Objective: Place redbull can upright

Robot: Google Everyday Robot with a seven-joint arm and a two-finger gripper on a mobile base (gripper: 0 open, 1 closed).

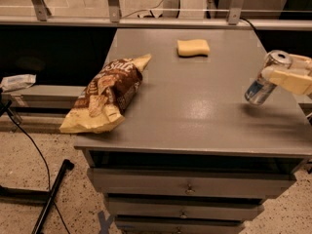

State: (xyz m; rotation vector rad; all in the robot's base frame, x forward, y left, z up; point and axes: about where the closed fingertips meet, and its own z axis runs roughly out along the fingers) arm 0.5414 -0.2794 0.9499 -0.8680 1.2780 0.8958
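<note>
I have the redbull can (257, 90) tilted, top leaning right, in the gripper (274, 74), fingers opening around its upper part, over the table's (195, 116) right side, well apart from the chip bag (106, 94).

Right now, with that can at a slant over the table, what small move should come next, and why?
Probably lower the redbull can the last bit onto the table and let go. The gripper, near the right edge of the table, is opening around it, and it leans, top up-right, base down-left, seemingly just above the surface. Released on the table, it would likely settle upright.
</note>
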